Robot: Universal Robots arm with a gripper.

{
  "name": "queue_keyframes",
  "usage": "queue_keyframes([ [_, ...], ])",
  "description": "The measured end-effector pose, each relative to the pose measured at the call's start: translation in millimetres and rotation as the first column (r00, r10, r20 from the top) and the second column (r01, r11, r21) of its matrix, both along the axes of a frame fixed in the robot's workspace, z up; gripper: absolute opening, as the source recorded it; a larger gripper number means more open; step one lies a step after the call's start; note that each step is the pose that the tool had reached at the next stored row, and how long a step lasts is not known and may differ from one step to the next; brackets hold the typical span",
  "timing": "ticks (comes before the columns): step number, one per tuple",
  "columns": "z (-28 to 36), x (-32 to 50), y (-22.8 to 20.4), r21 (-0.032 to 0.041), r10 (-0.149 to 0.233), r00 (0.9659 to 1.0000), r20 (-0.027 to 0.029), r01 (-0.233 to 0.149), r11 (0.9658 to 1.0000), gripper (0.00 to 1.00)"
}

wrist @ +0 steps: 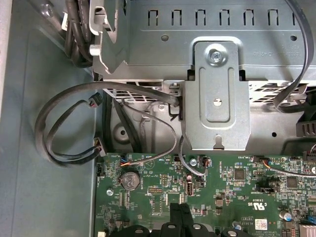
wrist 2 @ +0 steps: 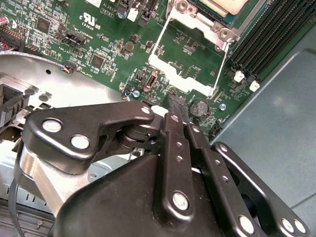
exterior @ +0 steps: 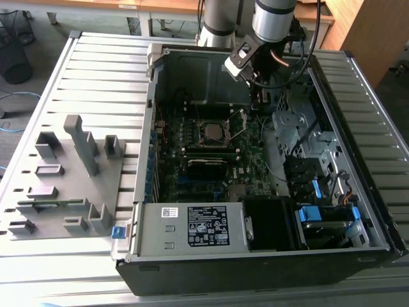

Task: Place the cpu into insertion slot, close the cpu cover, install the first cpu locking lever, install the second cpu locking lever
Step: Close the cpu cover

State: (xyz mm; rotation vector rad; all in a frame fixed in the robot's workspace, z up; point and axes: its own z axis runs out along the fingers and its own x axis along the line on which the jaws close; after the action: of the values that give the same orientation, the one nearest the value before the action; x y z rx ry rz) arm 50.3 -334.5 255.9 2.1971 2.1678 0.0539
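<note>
Second wrist view: the gripper (wrist 2: 177,102) has its 2 fingers (wrist 2: 173,129) pressed together, holding nothing. Just past them the cover (wrist 2: 163,62) is open — a thin shiny metal frame, likely light and stiff, best pushed at its free edge. Beyond, the chip (wrist 2: 222,5) sits in its slot (wrist 2: 200,19).

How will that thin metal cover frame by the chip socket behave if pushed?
The cover frame stands swung open, so it would likely pivot on its hinge rather than slide. It looks like thin sheet metal with a big window, so it is probably light and could bend if pushed hard.
</note>
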Motion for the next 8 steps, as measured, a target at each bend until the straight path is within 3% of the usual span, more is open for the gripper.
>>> queue_keyframes([
  [8, -2.0, 2.6, 0.0, 0.0002, 0.0, 1.0, 0.0001, 0.0, 1.0, 0.1],
])
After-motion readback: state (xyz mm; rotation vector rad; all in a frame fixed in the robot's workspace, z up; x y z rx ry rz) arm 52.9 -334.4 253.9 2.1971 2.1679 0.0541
